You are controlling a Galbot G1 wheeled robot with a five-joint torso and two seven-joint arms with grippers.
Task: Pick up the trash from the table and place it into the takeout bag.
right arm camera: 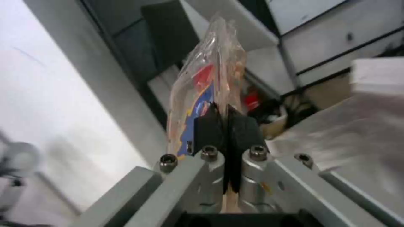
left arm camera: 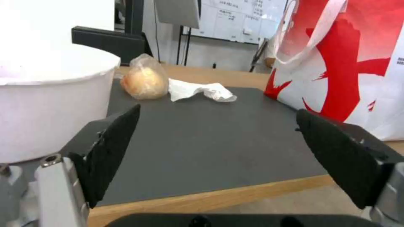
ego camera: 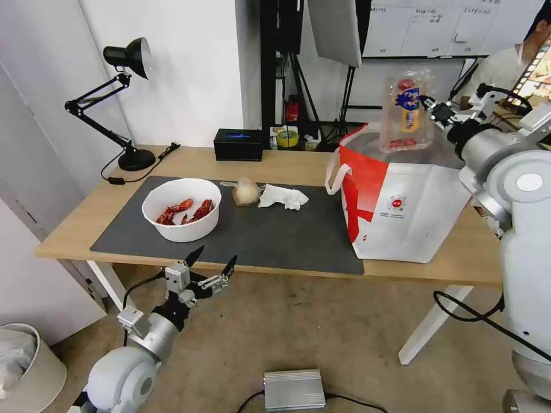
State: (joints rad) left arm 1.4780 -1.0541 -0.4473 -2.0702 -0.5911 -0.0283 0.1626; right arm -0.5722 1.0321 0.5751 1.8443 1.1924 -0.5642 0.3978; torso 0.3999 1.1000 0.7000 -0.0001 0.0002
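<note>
The right gripper (ego camera: pixel 431 110) is raised above the open top of the takeout bag (ego camera: pixel 402 212), its fingers (right arm camera: pixel 206 126) pressed together on one edge of the clear plastic wrapper (ego camera: pixel 407 112). The wrapper hangs upright in the air over the bag's mouth, with a blue and yellow label on its face and red printing showing at its top and bottom. In the right wrist view the wrapper (right arm camera: pixel 206 78) stands on edge, pinched between the two black pads.

The bag is red and white, with a white loop handle and a small round logo on its side. It stands on the right end of the desk (ego camera: pixel 80 226), partly on the corner of the dark grey mat (ego camera: pixel 275 241).

The left gripper (ego camera: pixel 212 267) is low, just in front of the desk's near edge, with its fingers spread wide and holding nothing. From its wrist view it (left arm camera: pixel 214 142) looks across the mat (left arm camera: pixel 202 138).

On the mat, the white bowl (ego camera: pixel 181 209) of red crayfish sits nearest the left gripper. Beyond it lies the small clear bag (ego camera: pixel 245 191) with a beige lump inside, and the crumpled white tissue (ego camera: pixel 282 197) lies just beside that, between it and the takeout bag.

A black desk lamp (ego camera: pixel 117 97) stands at the far left corner of the desk, and a black box (ego camera: pixel 239 144) sits at the back edge.
</note>
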